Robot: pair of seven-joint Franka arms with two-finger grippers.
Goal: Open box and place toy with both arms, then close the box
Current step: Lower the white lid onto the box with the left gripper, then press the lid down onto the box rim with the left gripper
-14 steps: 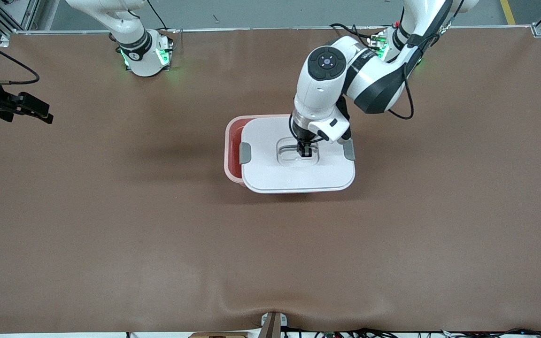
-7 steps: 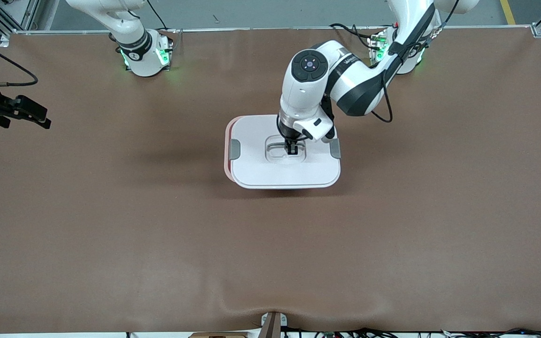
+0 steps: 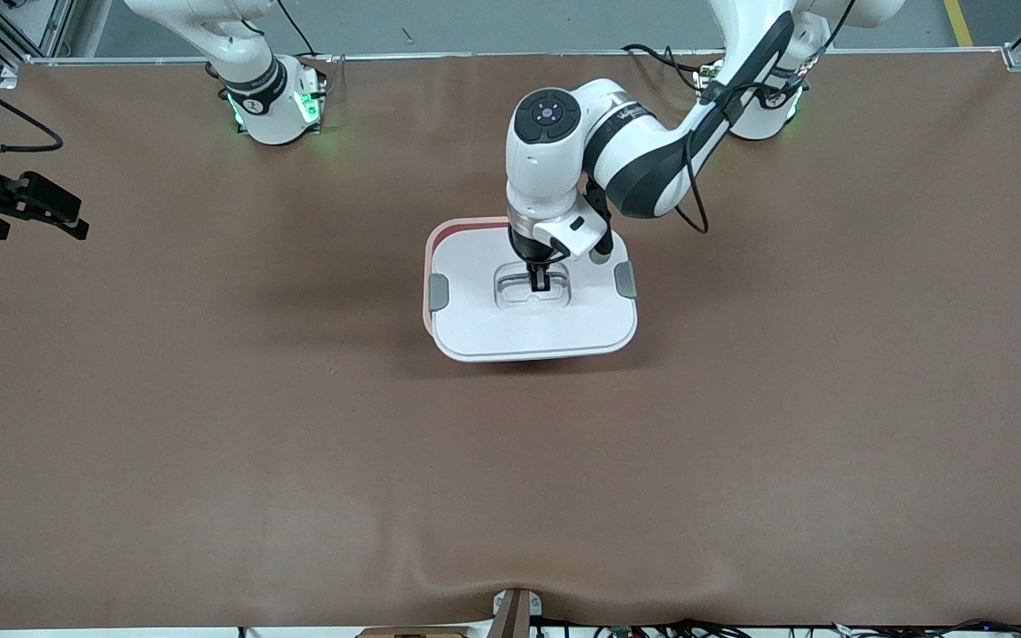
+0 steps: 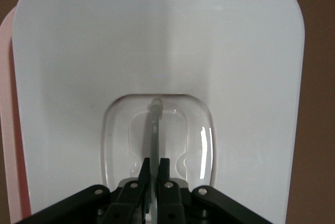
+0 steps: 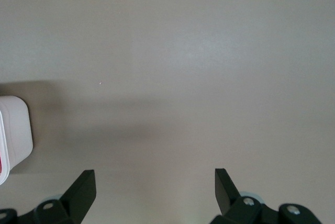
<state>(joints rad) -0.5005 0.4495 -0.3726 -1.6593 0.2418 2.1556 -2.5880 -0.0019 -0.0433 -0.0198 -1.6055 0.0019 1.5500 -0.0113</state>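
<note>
**Seating the Lid: Alignment Before Release**

**Front view.** The box stood at mid-table on the brown table mat (image 3: 741, 443). It comprised a pale pink rounded-rectangle plastic tub (image 3: 428, 257) and a white plastic lid (image 3: 533, 328). The lid lay over the tub, but a pink strip of rim showed along the edge toward the right arm's end and along the edge farther from the camera. By that sign the lid sat offset and was not yet seated. The left gripper (image 3: 539, 282) stood in the lid's recess. The grey side clips (image 3: 438, 291) sat at the lid's two ends. The right gripper (image 3: 76, 221) waited over the right arm's end of the table, well apart from the box. The hot-pink plush toy was not visible and was presumably inside.

**Left wrist view.** The left gripper (image 4: 155, 169) was pressed together on the thin grey handle (image 4: 155, 130). Pink rim (image 4: 8, 103) showed past one long edge of the lid (image 4: 157, 41).

**Right wrist view.** The right gripper (image 5: 154, 179) was spread wide and empty, with a corner of the box (image 5: 14, 130) at the frame edge.

**Procedure.** Shift the lid until no pink rim shows on any edge, then lower it level. Release only once it rests flat, since a tilted descent could jam one corner.
</note>
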